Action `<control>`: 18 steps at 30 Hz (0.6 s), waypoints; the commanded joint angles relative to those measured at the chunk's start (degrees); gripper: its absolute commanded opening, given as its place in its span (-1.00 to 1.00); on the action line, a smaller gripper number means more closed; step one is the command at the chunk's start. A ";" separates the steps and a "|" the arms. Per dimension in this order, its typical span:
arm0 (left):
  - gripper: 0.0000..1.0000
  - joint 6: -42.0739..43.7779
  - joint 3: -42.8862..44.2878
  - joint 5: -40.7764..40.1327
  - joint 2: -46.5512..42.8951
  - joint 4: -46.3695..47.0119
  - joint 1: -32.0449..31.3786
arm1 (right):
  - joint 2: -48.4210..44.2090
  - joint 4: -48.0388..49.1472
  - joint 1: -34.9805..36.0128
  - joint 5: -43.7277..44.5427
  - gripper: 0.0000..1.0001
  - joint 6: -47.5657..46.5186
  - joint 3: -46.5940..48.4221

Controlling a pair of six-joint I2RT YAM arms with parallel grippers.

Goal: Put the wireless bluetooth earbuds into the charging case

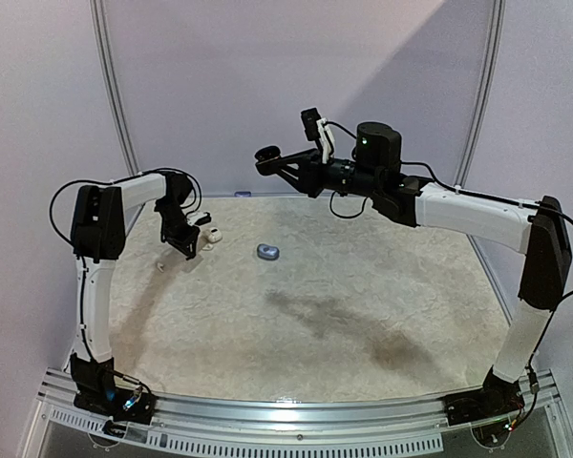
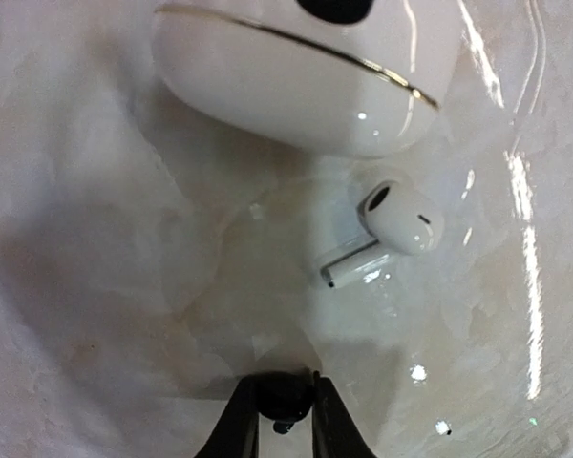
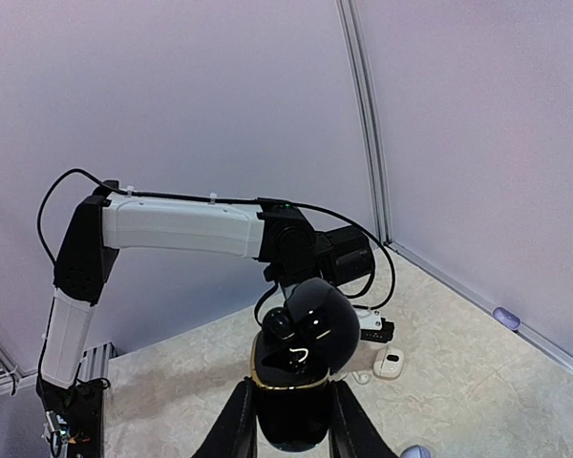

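Observation:
My left gripper [image 2: 286,379] is low over the table, shut on a small black earbud [image 2: 285,401]. Just beyond it lie a white earbud [image 2: 397,223] with a short stem and a white charging case [image 2: 296,76]. My right gripper [image 3: 292,385] is raised high above the back of the table, shut on an open black charging case [image 3: 288,425]. Its lid is tipped back and one black earbud [image 3: 285,324] sits in it. From above, the left gripper [image 1: 191,248] is at the table's back left and the right gripper [image 1: 267,156] hangs over the back middle.
A small blue-grey case [image 1: 267,252] lies on the pale mat right of the white case [image 1: 211,235]. A small purple object [image 3: 506,317] rests by the wall rail. The left arm [image 3: 181,227] stretches across the right wrist view.

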 commanded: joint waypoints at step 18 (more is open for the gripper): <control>-0.95 -11.68 -32.08 11.26 -20.02 6.17 -18.63 | -3.73 3.03 -0.41 -0.33 -1.00 -0.12 -6.09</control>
